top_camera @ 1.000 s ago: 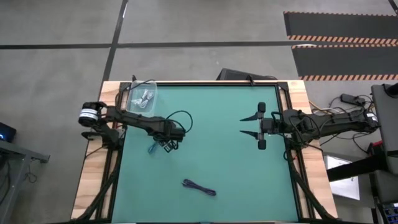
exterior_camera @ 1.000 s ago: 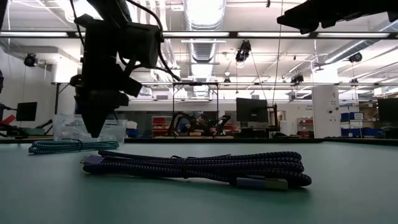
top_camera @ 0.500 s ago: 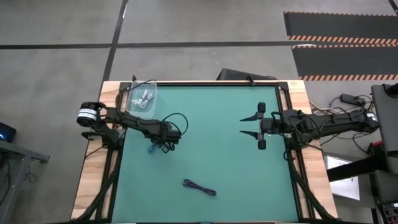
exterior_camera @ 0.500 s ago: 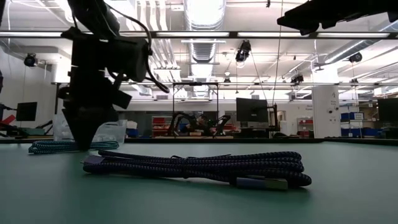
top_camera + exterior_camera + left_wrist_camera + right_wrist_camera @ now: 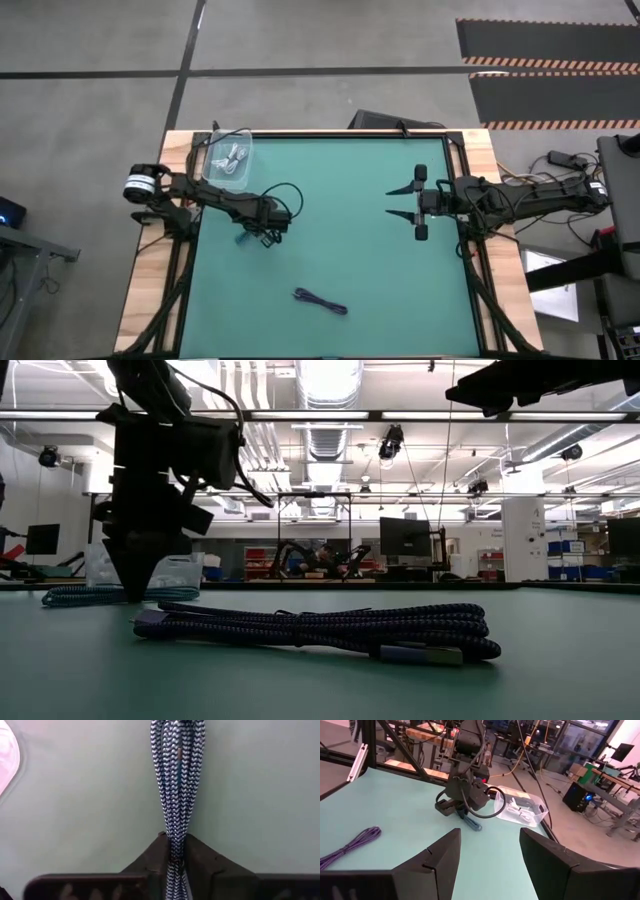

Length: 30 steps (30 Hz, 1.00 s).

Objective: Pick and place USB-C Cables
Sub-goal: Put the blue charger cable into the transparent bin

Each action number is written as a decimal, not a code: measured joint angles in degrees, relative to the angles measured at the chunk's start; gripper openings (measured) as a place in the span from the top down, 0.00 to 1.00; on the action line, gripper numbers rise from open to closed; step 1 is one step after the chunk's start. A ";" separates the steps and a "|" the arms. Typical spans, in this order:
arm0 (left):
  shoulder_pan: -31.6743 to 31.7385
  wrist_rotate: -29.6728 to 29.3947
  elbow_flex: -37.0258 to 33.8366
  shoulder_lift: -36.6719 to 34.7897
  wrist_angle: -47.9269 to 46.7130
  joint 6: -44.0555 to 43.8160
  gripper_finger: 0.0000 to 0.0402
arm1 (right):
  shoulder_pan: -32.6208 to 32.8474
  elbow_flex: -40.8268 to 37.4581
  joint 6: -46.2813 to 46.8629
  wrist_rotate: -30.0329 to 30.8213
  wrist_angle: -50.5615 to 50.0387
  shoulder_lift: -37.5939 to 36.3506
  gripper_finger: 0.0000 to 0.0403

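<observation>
I have the left end effector [image 5: 175,852] down on the green tabletop [image 5: 360,250], its fingers clenched around the teal cable [image 5: 177,775], which runs straight out from between them in the left wrist view. A second ago the end effector hung just above the surface and a little nearer the table's middle; since then it has dropped and slid back along the bundle, and in the low view its tip now meets the tabletop right at the teal cable [image 5: 95,595]. I read that as the grasp just made, so the lift comes next.

The drop-off is close. The clear plastic container [image 5: 228,160] sits at the far-left corner of the tabletop, and the two white cables [image 5: 233,155] already lie inside it. I would raise the teal bundle well clear of the rim before carrying it over, since a trailing loop could catch the container's wall and shove it.

The dark purple cable [image 5: 320,300] lies alone on the tabletop toward the near edge, well apart from everything else; it fills the foreground of the low view [image 5: 320,628]. It has not moved and is the last one to fetch.

The right end effector [image 5: 400,203] waits on its own side, fingers spread wide, unchanged.
</observation>
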 joint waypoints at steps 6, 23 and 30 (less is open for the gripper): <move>0.00 -0.50 -0.01 0.02 0.22 -0.02 0.97 | 0.00 0.00 -0.07 0.00 0.00 0.00 0.51; -0.39 -1.12 3.92 -7.95 -3.90 1.79 0.97 | 0.00 -0.02 -0.63 0.22 0.02 0.00 0.51; -0.42 -0.85 5.23 -13.41 -4.21 2.10 0.97 | 0.00 -0.02 -0.03 0.22 0.02 0.00 0.51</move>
